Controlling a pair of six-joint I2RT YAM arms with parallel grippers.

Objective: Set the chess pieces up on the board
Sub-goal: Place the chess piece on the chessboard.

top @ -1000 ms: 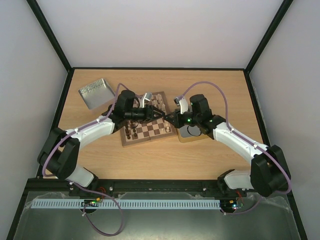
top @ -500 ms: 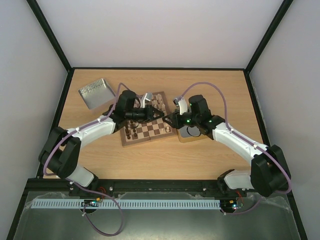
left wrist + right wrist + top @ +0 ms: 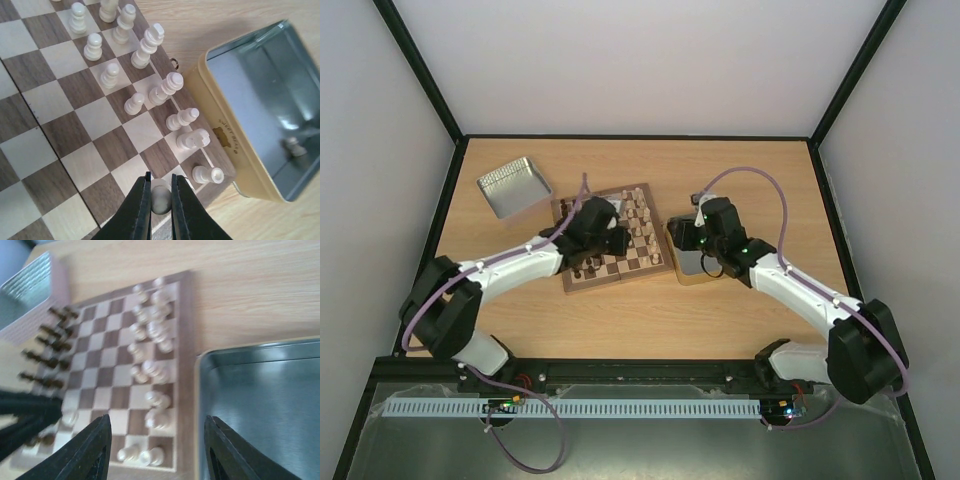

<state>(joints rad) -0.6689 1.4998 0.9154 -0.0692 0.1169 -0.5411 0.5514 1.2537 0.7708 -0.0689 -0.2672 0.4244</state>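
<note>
**Cream pawn gripped over the board's tin-side corner**

The board (image 3: 642, 262) lies on the middle of the table (image 3: 750, 165). The cream chess pieces (image 3: 150, 45) stand in two rows along the side of the board that faces the yellow-walled tin (image 3: 210, 100). The row nearest that edge holds the taller pieces and the row inside it the small round-headed ones. The dark pieces (image 3: 50, 347) line the opposite side of the board.

The left fingers (image 3: 142, 210) are closed narrowly on one small cream piece (image 3: 161, 196). They hold it by its sides over a square near the board corner closest to the tin, just inside the last piece (image 3: 207, 174) of the edge row. Whether its base touches the board cannot be told.

The yellow-walled tin sits just beside the board's edge, open side up, with a shiny metal floor. One more cream piece (image 3: 295, 146) is inside it, near the wall farthest from the board.

The right fingers (image 3: 95, 450) stand wide apart with nothing between them. In the top view they hang above the tin on its board side. Their own camera is blurred, and looks across the tin's rim to the board.

A second tin (image 3: 513, 185), silver and ribbed, rests on the table close to the board, beyond its far corner on the dark side.
</note>
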